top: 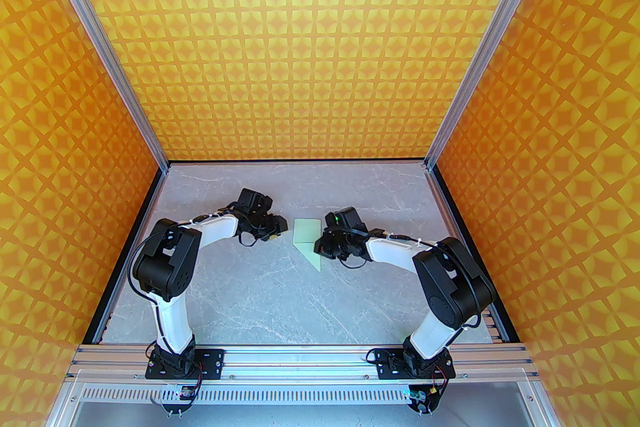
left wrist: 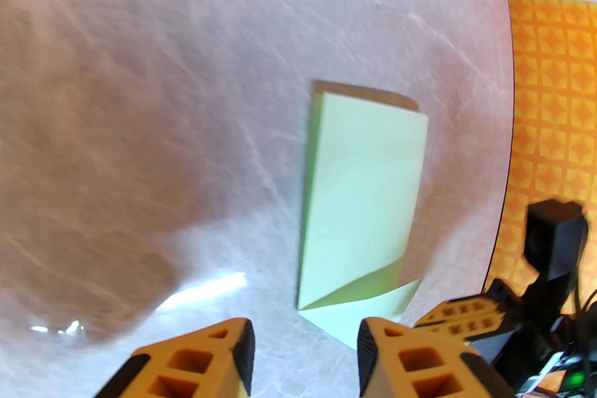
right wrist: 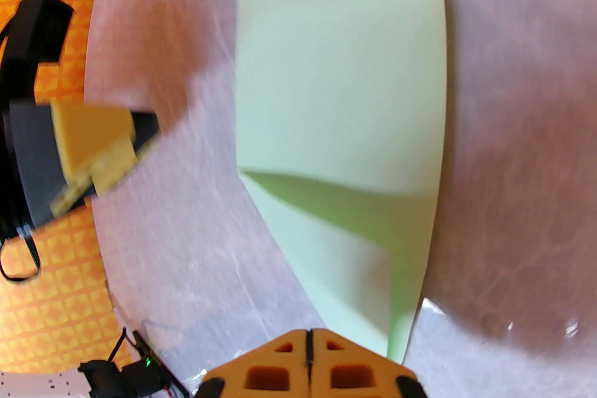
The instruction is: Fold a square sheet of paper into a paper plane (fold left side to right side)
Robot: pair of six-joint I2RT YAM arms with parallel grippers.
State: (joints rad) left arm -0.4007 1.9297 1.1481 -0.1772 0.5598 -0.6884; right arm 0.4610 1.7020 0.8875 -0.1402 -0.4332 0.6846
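Left gripper (top: pixel 278 229) hangs just beside the paper's left edge, jaws parted partway, nothing between them. The folded sheet of paper (top: pixel 306 237) lies in the middle of the table (top: pixel 250 305), one flap lifted, bare marble before and behind it. Right gripper (right wrist: pixel 308 340), jaws pressed together, sits just beside its right edge

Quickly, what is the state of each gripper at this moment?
Left gripper: open, holding nothing.
Right gripper: closed, nothing between its fingers; the paper lies flat beside it.
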